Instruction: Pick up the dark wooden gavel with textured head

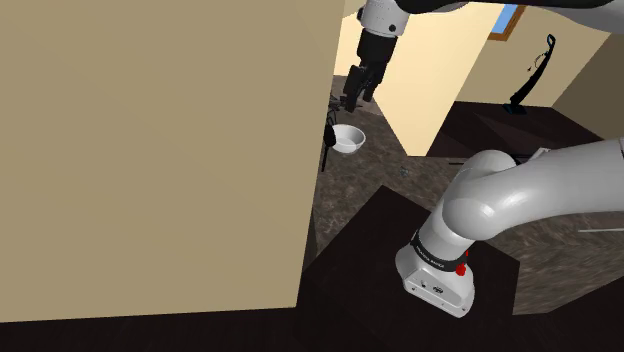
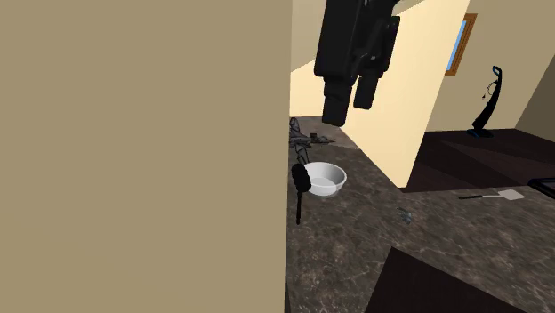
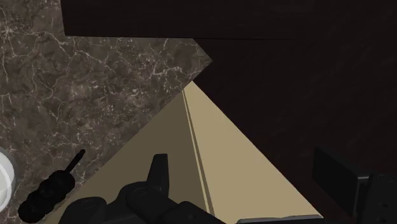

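The dark gavel [image 2: 300, 182] lies on the brown marbled counter [image 2: 356, 249], close to the tan wall's edge and just beside a white bowl [image 2: 325, 180]. Its knobbly head [image 3: 43, 195] is near the bowl [image 3: 2, 184], and the thin handle [image 3: 74, 161] points away from it. In the shoulder view the gavel [image 1: 327, 140] is a dark shape left of the bowl [image 1: 348, 139]. My black gripper [image 2: 351, 100] hangs well above the counter, higher than the bowl and gavel. The gripper [image 3: 247, 177] is open with nothing between its fingers [image 3: 159, 170]. It also shows in the shoulder view [image 1: 357, 96].
A tall tan wall [image 2: 142, 151] fills the second exterior view's left and stands right beside the gavel. Dark clutter [image 2: 307, 138] lies behind the bowl. A small object [image 2: 405, 214] and a flat white tool [image 2: 498, 195] rest on the counter. The dark stand [image 1: 400, 250] shows below.
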Robot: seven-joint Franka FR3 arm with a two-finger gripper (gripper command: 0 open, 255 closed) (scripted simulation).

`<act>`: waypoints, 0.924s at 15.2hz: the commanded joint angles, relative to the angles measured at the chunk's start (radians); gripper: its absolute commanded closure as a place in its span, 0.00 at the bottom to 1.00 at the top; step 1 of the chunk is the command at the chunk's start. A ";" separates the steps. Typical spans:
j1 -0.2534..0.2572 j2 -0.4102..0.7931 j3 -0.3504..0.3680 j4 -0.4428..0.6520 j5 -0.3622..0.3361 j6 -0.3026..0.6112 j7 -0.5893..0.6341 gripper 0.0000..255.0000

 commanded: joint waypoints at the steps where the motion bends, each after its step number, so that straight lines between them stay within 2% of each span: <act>1: 0.000 0.000 0.000 0.000 0.000 0.000 0.000 0.00; 8: -0.049 0.146 -0.081 -0.070 -0.021 0.245 -0.041 0.00; 14: -0.077 0.321 -0.155 -0.077 -0.011 0.451 -0.087 0.00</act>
